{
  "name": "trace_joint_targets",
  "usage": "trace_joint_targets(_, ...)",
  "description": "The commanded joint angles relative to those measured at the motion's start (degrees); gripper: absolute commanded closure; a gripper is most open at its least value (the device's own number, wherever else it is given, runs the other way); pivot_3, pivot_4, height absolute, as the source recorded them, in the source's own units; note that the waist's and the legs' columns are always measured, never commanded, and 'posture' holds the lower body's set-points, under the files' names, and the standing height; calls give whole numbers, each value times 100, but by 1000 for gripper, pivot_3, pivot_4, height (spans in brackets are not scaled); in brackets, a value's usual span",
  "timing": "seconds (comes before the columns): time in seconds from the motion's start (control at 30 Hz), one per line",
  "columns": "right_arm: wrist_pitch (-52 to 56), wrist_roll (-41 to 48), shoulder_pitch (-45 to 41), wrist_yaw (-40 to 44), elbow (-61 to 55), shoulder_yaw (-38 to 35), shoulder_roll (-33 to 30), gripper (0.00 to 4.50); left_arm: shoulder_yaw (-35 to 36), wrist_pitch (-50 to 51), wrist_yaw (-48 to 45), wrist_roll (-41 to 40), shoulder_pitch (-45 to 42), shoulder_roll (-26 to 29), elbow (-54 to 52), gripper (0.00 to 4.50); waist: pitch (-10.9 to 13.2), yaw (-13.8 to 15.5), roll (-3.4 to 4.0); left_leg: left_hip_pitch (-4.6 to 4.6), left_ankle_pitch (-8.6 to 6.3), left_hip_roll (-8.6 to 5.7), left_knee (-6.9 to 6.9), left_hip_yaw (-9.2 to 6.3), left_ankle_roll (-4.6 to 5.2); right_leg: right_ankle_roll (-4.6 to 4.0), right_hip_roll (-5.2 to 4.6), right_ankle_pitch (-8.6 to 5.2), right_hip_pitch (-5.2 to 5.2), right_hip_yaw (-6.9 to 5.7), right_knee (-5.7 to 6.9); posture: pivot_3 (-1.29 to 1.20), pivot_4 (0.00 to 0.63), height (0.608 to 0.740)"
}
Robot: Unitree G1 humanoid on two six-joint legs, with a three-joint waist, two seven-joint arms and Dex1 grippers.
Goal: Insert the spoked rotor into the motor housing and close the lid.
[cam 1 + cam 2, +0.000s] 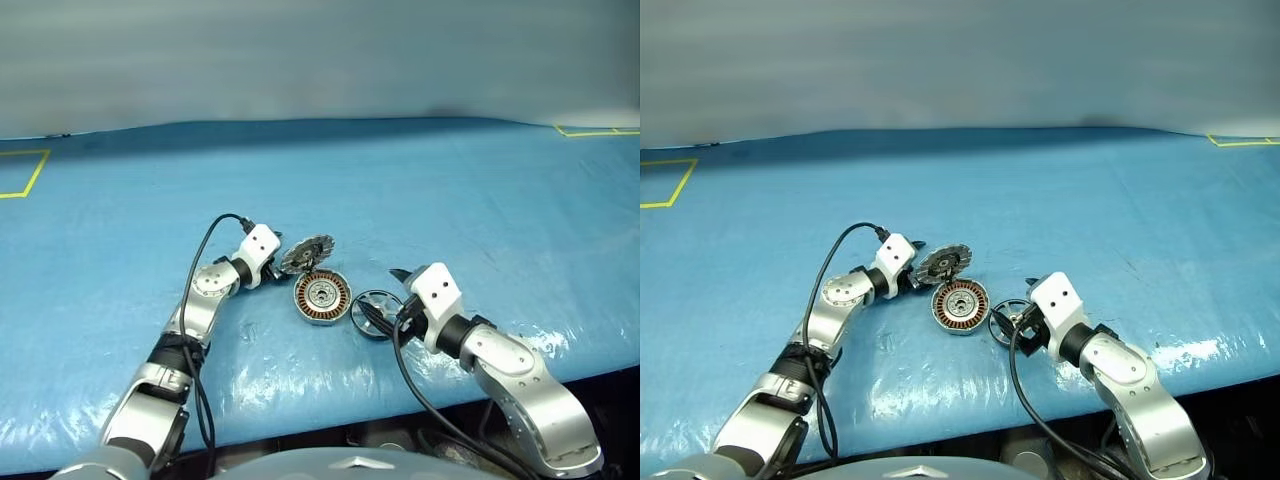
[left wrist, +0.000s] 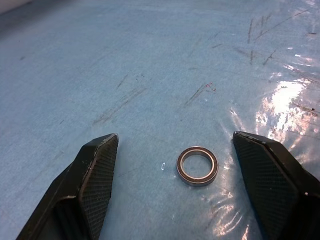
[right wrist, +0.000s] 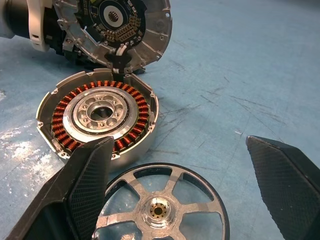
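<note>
The spoked rotor [image 3: 162, 207] lies flat on the blue desk [image 1: 450, 200] just beside the motor housing [image 3: 97, 117]; it looks stiff, light and slippery, best pinched across its thin rim. The right hand [image 3: 175, 190] is spread wide around it, seemingly untouching. The left hand [image 2: 175, 170] is released, empty, by the tilted lid [image 1: 307, 253].

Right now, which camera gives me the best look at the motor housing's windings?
The right wrist view: the motor housing lies face up beyond the right pincer, its copper windings and silver centre plain. The head views show it small on the blue table, between lid and spoked rotor.
</note>
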Motion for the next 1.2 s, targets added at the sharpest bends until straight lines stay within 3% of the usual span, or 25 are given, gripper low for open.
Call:
trace_joint_targets(0.03,-101,-59,-103,-17,-49,-1,-69,40,-130,149,28,225,208,88,187,560,-4,0,-1,1,0,0,0,0,0,0,0,0,0,1,0,0,150,740)
trace_joint_targets(0.27,-66,-80,-220,-17,34,-1,-87,40,-96,89,289,249,176,22,323,560,-12,7,-3,8,1,-1,0,1,0,-2,0,1,7,2,1,0,150,740)
trace_joint_targets(0.67,-64,-234,-169,-102,16,186,-117,0,-183,-191,246,363,287,180,438,4469,-19,-15,4,21,6,11,-1,7,-1,-32,3,-9,10,11,10,0,150,740)
trace_joint_targets(1.0,-70,-291,-194,-60,46,243,-195,0,188,-416,230,54,387,258,403,4469,-28,-60,10,23,8,13,-4,11,2,-33,2,-8,8,17,10,0,150,740)
trace_joint_targets(1.2,-92,-344,-293,-11,135,332,-210,0,566,-436,-585,-785,751,295,-213,4469,-27,-126,10,20,8,14,-13,12,1,-33,1,-8,0,17,9,0,150,740)
